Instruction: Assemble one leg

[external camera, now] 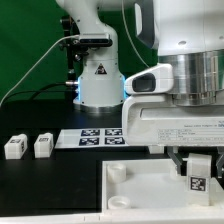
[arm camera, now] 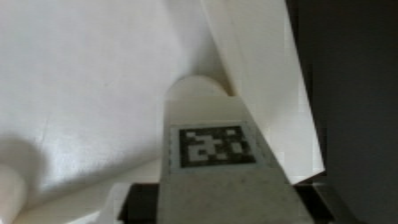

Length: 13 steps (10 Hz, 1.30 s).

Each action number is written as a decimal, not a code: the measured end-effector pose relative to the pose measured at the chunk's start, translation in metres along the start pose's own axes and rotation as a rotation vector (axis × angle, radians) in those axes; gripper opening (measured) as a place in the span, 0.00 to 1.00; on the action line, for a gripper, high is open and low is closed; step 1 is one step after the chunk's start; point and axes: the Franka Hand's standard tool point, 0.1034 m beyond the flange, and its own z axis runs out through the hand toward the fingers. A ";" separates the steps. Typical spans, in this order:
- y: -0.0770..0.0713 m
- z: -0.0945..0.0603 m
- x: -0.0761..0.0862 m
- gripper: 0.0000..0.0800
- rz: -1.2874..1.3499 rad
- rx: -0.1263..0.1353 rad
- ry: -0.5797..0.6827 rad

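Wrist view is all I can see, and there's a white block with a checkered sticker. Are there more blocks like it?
Observer: Yes, two loose legs sit side by side on the table, at the exterior view's left.
Operator: What's holding my block?
Observer: The gripper holds that leg between its fingers.
Operator: What's the white stuff behind it?
Observer: A big flat white panel with a round socket near its corner; the leg is over it.
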 end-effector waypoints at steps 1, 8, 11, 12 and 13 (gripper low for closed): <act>0.001 0.000 0.000 0.37 0.080 0.001 0.000; 0.003 0.000 -0.001 0.37 0.205 0.004 -0.073; 0.003 0.000 -0.001 0.37 0.217 0.004 -0.074; 0.003 0.000 -0.001 0.37 0.237 0.004 -0.074; 0.000 0.000 -0.002 0.37 0.372 -0.003 -0.073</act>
